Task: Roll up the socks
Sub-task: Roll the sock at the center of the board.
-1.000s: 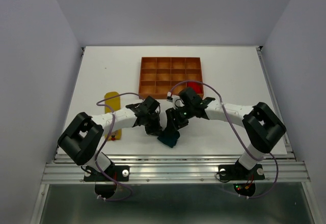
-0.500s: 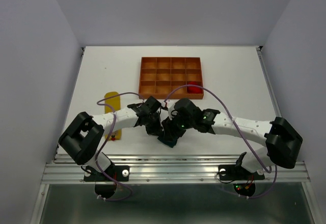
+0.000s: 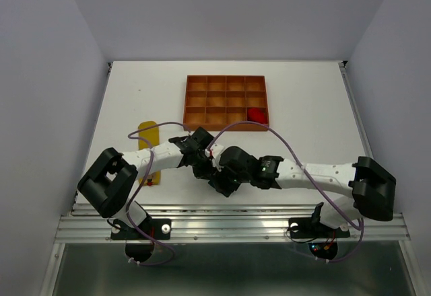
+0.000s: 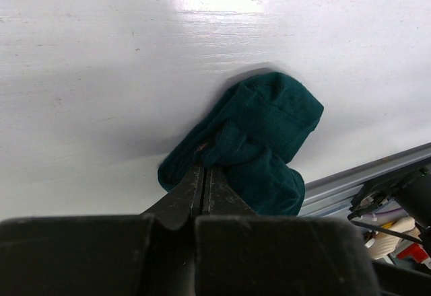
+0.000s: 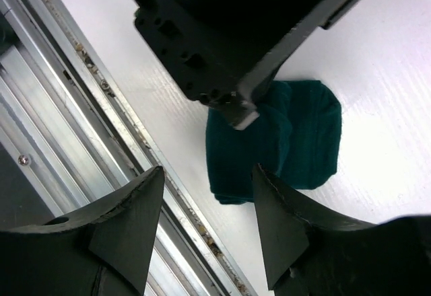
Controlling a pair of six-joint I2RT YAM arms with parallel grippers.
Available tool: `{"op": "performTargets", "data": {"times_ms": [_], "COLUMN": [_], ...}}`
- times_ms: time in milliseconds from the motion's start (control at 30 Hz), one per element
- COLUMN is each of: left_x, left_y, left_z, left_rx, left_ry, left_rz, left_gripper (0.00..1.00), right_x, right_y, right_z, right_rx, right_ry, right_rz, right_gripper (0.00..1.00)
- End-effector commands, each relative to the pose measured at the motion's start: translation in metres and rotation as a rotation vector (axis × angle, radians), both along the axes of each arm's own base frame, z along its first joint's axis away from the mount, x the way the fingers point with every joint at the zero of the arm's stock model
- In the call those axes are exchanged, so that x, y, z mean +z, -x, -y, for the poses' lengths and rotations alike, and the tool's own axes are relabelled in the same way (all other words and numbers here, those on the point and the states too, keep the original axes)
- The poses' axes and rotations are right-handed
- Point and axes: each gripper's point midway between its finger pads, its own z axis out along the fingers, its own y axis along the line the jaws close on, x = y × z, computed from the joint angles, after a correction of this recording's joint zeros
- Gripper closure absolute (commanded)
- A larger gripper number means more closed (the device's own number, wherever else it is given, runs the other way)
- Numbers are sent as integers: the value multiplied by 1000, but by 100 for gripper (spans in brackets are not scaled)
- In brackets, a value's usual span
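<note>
Teal sock (image 4: pixel 269 114) in L gripper (image 4: pixel 204 165) (wrist-cam only)

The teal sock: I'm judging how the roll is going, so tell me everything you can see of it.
The teal sock is dark green-blue, soft knit fabric, folded over itself into a loose, lumpy bundle rather than a tight roll; no pattern shows. It lies on the white table near its front edge. The left claw, shut, seems to pinch a fold at its edge. The open right claw hangs just short of it.
</note>
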Motion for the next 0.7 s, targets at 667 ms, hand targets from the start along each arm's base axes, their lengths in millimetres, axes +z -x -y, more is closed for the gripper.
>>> {"op": "performTargets", "data": {"times_ms": [667], "left_x": [-16], "left_y": [6], "left_z": [-13], "left_rx": [29], "left_ry": [-95], "left_rz": [-33], "left_gripper": [100], "right_x": [-39], "right_y": [3], "right_z": [4], "right_rx": [4], "right_ry": [140], "right_rz": [98], "right_gripper": [44]}}
